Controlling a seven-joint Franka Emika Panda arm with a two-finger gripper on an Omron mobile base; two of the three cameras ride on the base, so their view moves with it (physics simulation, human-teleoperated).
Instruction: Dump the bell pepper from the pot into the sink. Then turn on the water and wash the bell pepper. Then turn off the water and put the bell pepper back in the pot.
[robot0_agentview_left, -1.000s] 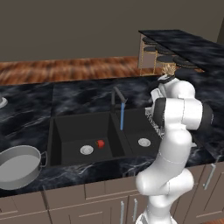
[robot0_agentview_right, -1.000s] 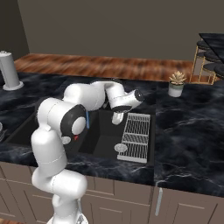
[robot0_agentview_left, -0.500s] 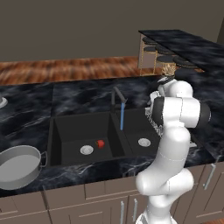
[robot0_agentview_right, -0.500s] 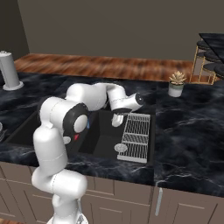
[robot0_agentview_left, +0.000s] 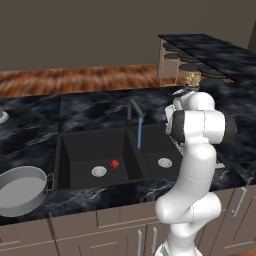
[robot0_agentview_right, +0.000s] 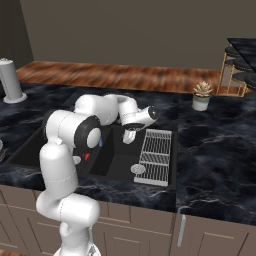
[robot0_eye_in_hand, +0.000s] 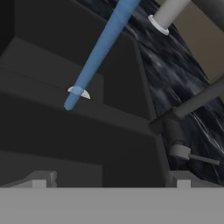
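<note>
The small red bell pepper lies on the floor of the left basin of the black sink, next to that basin's drain. It also peeks out beside my arm. A blue stream of water runs from the dark faucet and comes down near the divider, to the right of the pepper. The grey pot stands upright on the counter left of the sink. My gripper hangs open over the right basin, near the faucet and the stream, with nothing between its fingertips.
A ribbed metal drying rack lies over the right side of the sink. A small potted plant stands on the counter behind it, and a pale cylinder at the far left. Stools and a raised bar are to the right.
My hand has drifted slightly toward the faucet. The water keeps running, and the pepper and pot have not moved.
</note>
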